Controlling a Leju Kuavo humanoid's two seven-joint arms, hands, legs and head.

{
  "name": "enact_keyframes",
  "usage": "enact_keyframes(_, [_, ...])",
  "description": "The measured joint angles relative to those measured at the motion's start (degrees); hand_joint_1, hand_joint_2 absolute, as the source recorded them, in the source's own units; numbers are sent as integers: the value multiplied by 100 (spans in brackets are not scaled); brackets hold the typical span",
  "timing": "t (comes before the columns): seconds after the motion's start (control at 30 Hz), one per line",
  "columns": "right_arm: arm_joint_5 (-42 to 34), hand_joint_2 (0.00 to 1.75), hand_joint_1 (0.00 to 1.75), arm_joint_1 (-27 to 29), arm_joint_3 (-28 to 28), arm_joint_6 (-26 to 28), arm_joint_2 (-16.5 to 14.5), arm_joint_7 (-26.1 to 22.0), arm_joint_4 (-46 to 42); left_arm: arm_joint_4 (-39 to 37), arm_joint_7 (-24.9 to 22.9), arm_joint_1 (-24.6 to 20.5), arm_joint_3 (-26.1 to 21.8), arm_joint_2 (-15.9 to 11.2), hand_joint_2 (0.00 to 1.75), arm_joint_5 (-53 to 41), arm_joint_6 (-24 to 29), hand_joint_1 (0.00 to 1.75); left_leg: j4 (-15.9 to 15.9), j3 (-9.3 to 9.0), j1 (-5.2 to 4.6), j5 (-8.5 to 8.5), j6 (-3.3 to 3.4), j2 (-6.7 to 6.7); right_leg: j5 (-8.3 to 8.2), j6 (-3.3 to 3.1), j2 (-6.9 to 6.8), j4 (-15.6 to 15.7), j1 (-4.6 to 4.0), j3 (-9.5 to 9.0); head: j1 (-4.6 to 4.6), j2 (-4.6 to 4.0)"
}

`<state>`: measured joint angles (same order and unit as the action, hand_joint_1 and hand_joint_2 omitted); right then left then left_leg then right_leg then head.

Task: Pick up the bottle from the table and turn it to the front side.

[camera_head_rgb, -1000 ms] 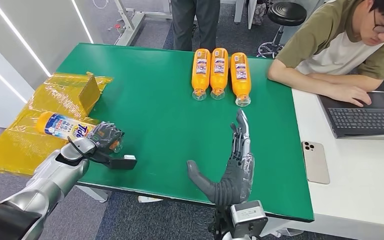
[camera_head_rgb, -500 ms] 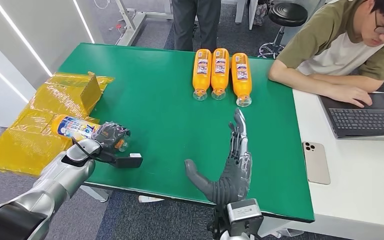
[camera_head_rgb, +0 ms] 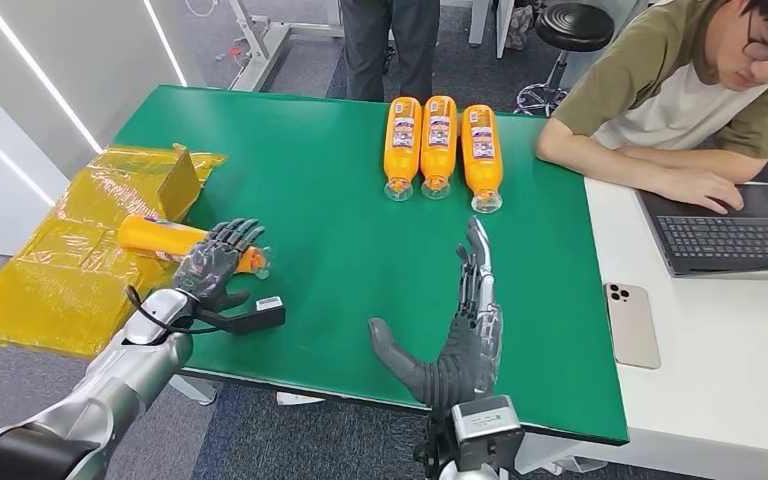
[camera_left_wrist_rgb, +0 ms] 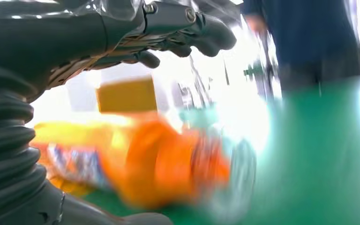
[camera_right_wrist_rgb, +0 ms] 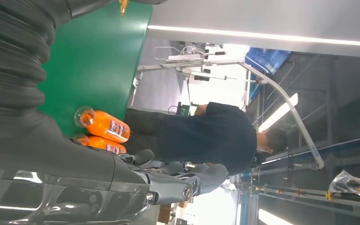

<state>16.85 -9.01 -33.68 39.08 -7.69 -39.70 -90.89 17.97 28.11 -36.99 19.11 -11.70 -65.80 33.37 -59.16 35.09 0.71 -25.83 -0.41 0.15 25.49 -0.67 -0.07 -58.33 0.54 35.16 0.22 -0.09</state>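
Observation:
An orange bottle (camera_head_rgb: 160,238) lies on its side at the left edge of the green table (camera_head_rgb: 330,250), partly over a yellow plastic bag (camera_head_rgb: 80,250). Its plain orange side faces up and its clear cap end points toward the table's middle. My left hand (camera_head_rgb: 215,262) is over the bottle's neck end with the fingers spread apart. In the left wrist view the blurred bottle (camera_left_wrist_rgb: 159,159) lies below my fingers (camera_left_wrist_rgb: 187,33), which stretch above it without closing. My right hand (camera_head_rgb: 465,325) is held flat and empty over the near middle of the table.
Three more orange bottles (camera_head_rgb: 438,143) lie side by side at the far side, two of them also in the right wrist view (camera_right_wrist_rgb: 104,125). A seated person (camera_head_rgb: 680,90) types on a laptop (camera_head_rgb: 730,235) at the right. A phone (camera_head_rgb: 631,322) lies on the white desk.
The left hand carried the bottle toward the table, rolled it so the label turned out of sight, and spread its fingers. The right hand stayed still.

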Motion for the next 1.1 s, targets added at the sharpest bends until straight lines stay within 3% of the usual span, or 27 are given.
enact_keyframes(0.1, [10,175,0,-3,0,0,-1,7,22,107,671,110,-418,92,175,645,501,0,0,0,0,0,0,1,0,0,1,0,0,1,0,0])
enact_keyframes(0.2, [27,175,0,-5,0,0,-1,8,36,417,1090,250,-810,192,175,1408,618,0,0,0,0,0,0,1,0,0,1,0,0,0,-1,0])
enact_keyframes(0.4, [79,175,0,-4,0,0,-1,8,36,1534,1171,607,-1281,290,175,3620,652,0,0,0,1,0,0,4,0,0,2,0,0,1,-1,0])
enact_keyframes(0.63, [5,175,0,-11,-11,-32,1,49,44,3650,1200,1281,-1579,455,175,5779,523,0,0,3,0,-1,0,3,1,0,2,3,0,4,-2,0])
enact_keyframes(0.73, [-61,175,0,-37,-35,-80,-1,70,83,4661,1213,1521,-1596,816,175,6429,21,0,-1,7,-1,-2,2,-5,1,1,-5,6,1,0,0,0])
enact_keyframes(0.83, [-86,175,0,-62,-57,-144,-1,84,138,5359,1217,1701,-1722,1398,175,7086,-1149,0,-3,10,-5,-3,4,-9,-1,4,-10,10,5,-4,0,0])
enact_keyframes(0.93, [-80,175,0,-68,-59,-183,-3,94,181,5588,1217,1848,-1903,1977,175,7511,-2191,0,-5,10,-8,-5,7,-9,-3,7,-11,11,9,-6,1,0])
enact_keyframes(1.1, [9,175,0,-21,-49,-240,-4,139,223,5829,1214,2178,-1969,2616,175,7465,-2379,0,-6,8,-6,-7,9,-8,0,10,-9,12,9,-2,0,0])
